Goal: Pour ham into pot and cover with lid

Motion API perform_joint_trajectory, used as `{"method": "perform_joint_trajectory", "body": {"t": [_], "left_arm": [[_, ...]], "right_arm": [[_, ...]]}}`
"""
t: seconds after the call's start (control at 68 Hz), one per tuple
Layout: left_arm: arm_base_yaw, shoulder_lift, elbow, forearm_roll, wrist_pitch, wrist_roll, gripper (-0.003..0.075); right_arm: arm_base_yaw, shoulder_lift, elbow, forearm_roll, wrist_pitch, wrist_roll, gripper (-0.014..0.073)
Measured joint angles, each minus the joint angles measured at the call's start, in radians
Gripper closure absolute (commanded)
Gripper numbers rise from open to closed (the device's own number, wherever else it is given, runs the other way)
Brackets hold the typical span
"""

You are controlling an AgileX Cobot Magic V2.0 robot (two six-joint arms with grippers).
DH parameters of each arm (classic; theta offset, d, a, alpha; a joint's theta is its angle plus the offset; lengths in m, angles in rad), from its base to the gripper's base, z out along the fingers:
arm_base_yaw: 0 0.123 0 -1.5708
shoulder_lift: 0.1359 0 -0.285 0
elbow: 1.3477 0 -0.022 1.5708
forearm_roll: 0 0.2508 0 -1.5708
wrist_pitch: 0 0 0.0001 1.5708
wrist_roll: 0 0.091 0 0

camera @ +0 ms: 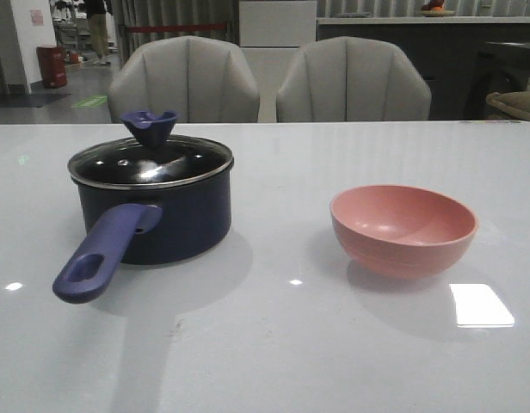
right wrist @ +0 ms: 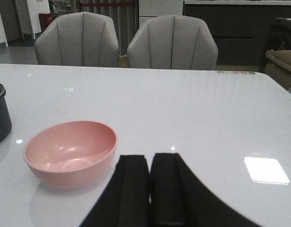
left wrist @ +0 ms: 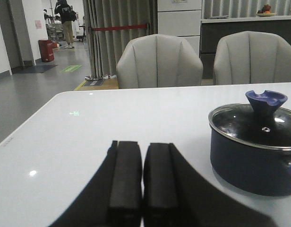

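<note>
The dark navy pot (camera: 175, 225) stands on the left of the white table, its purple-blue handle (camera: 101, 254) pointing toward me. The glass lid (camera: 151, 160) with its dark-blue knob (camera: 150, 127) sits on the pot. The pot also shows in the left wrist view (left wrist: 252, 161). The pink bowl (camera: 403, 228) stands on the right and looks empty; it also shows in the right wrist view (right wrist: 70, 153). No ham is visible. My left gripper (left wrist: 143, 146) is shut and empty, left of the pot. My right gripper (right wrist: 150, 158) is shut and empty, right of the bowl. Neither shows in the front view.
Two grey chairs (camera: 183, 82) (camera: 351, 82) stand behind the table's far edge. The white table (camera: 274, 344) reflects a bright light patch (camera: 480, 305) near the bowl.
</note>
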Motion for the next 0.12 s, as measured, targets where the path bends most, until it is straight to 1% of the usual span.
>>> {"method": "perform_joint_trajectory", "body": {"t": [0.118], "left_arm": [[0.0, 0.0, 0.0, 0.0, 0.0, 0.0, 0.0608]], "right_arm": [[0.0, 0.0, 0.0, 0.0, 0.0, 0.0, 0.0447]]}}
